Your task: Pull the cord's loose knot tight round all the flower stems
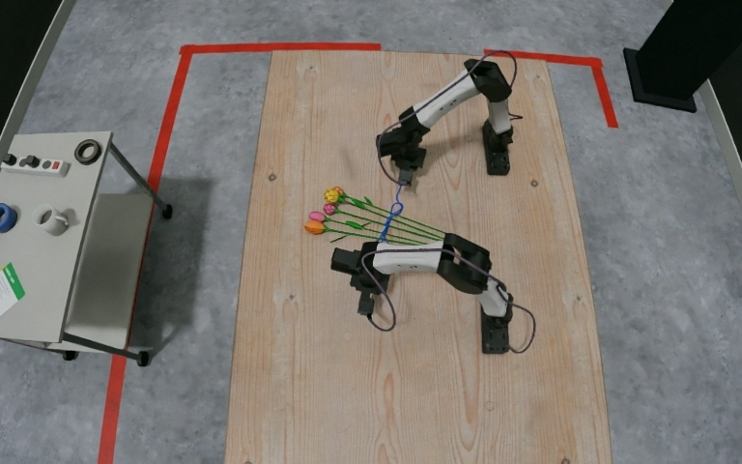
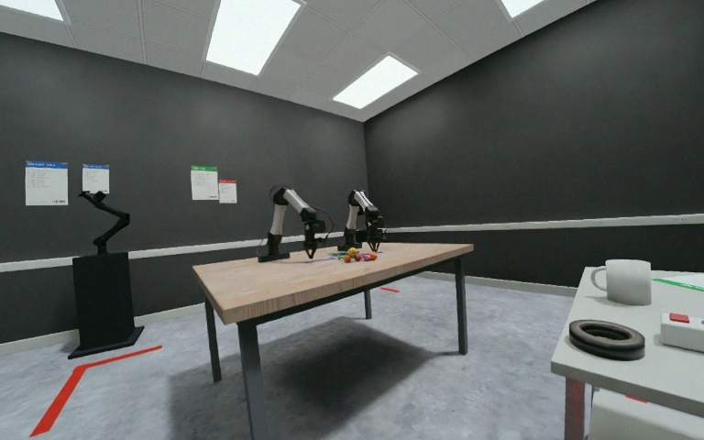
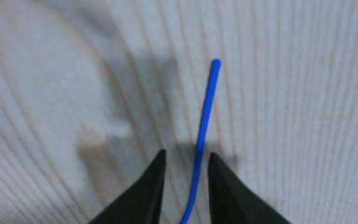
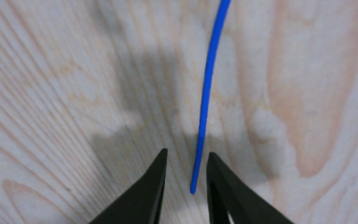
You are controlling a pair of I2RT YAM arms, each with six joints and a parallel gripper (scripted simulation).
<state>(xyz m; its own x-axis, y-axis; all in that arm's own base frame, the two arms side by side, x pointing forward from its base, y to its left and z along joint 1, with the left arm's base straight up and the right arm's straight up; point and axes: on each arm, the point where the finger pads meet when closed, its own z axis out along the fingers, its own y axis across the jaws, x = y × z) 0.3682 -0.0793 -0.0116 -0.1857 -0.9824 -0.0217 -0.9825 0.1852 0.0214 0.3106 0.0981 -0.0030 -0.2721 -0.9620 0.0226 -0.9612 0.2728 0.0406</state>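
Several flowers, among them an orange tulip (image 1: 314,226) and a yellow bloom (image 1: 331,195) (image 2: 353,250), lie fanned on the table with straight green stems. The blue cord (image 1: 388,221) (image 3: 205,112) (image 4: 205,103) crosses the stems in loose loops. My left gripper (image 1: 365,307) (image 2: 374,248) (image 3: 187,159) is slightly open, low over one cord end, with the cord running between the fingertips as seen. My right gripper (image 1: 405,180) (image 2: 310,255) (image 4: 187,158) is slightly open over the other end, likewise in line with the cord. Neither grips it. The left arm hides part of the cord and the lower stems.
The left forearm (image 1: 410,257) passes over the stem ends. The wooden table (image 1: 306,383) (image 2: 238,303) bears both arm bases. A grey cart (image 1: 38,284) with a mug (image 1: 51,219) (image 2: 628,281) and a black ring (image 1: 87,152) (image 2: 606,339) stands apart from the table.
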